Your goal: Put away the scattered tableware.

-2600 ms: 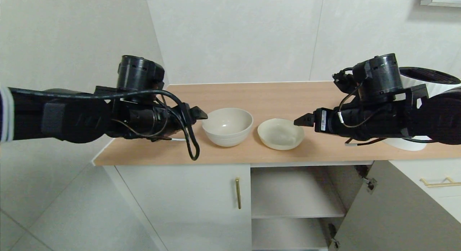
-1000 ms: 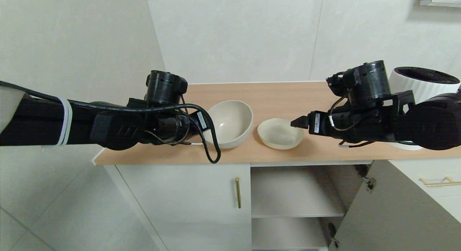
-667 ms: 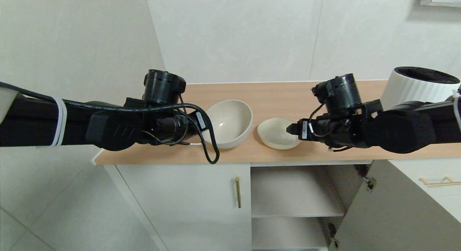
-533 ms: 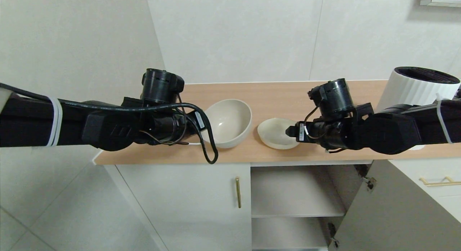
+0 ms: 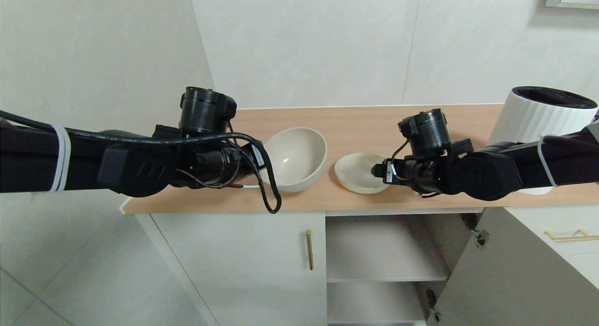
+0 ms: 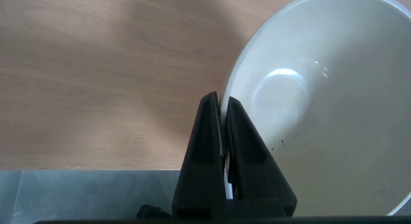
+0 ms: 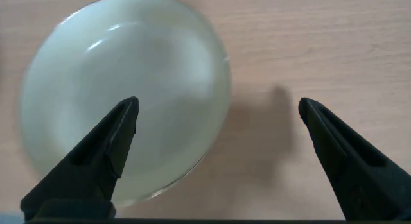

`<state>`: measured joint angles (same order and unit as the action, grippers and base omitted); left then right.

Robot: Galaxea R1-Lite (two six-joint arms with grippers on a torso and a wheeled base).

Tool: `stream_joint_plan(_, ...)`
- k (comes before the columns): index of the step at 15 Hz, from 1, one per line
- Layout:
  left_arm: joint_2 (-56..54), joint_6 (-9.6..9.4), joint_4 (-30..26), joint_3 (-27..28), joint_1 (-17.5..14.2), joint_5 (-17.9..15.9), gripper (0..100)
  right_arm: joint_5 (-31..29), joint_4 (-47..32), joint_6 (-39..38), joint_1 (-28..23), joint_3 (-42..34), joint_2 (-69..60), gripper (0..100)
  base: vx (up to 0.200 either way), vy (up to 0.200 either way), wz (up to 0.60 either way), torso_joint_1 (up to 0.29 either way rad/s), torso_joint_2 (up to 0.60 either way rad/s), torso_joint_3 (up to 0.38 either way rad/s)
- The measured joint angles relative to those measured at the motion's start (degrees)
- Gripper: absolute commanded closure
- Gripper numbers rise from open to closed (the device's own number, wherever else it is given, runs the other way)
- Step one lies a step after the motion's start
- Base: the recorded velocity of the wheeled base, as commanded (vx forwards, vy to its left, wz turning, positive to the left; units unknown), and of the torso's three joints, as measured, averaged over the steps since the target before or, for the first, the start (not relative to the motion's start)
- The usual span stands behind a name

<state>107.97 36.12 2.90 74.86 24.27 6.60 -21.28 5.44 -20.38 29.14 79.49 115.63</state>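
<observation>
**Status: both arms at the bowls on the countertop**

**Head view.** The left gripper (image 5: 263,163) is clamping the near-left rim of the large bowl (image 5: 297,157). The large bowl is sitting tilted rather than level, on the wooden countertop (image 5: 355,122) left of centre. The small dish (image 5: 358,174) is lying flat on the countertop just beside the large bowl, on its right and apart from it. The right gripper (image 5: 376,169) is hovering at the right edge of the small dish. A white ribbed container (image 5: 543,113) is standing at the far right of the countertop. Below, the cabinet door (image 5: 510,270) is standing open, exposing the shelves (image 5: 379,251).

**Left wrist view.** The left gripper (image 6: 221,121) is pinching the rim of the large bowl (image 6: 321,108) between its two fingers, which are drawn narrow with only the rim between them. The countertop (image 6: 96,70) is showing beyond the rim.

**Right wrist view.** The right gripper (image 7: 217,103) is spread wide and holding nothing. One finger is hanging over the small dish (image 7: 122,102) and the other over the bare countertop (image 7: 321,44), so the dish's rim is lying between them.
</observation>
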Motion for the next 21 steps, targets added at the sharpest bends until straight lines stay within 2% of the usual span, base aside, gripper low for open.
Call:
stream_joint_plan(3,0.0,0.04,0.1,-0.2,0.3,0.0,100,0.1,1.0,0.0,-1.0,0.4,1.0,0,0.0,0.0,0.0,0.0,0.0,0.0)
stream_joint_plan(4,0.0,0.04,0.1,-0.2,0.3,0.0,100,0.1,1.0,0.0,-1.1,0.4,1.2,100,0.0,0.0,0.0,0.0,0.0,0.0)
stream_joint_plan(16,-0.1,0.09,0.2,-1.2,0.6,0.0,100,0.5,0.4,-0.1,-1.2,-0.5,0.4,100,0.0,0.0,0.0,0.0,0.0,0.0)
stream_joint_plan(21,-6.3,-0.22,0.4,-8.8,0.9,-0.4,100,9.3,0.0,0.0,-1.5,-9.2,-11.5,100,0.0,0.0,0.0,0.0,0.0,0.0)
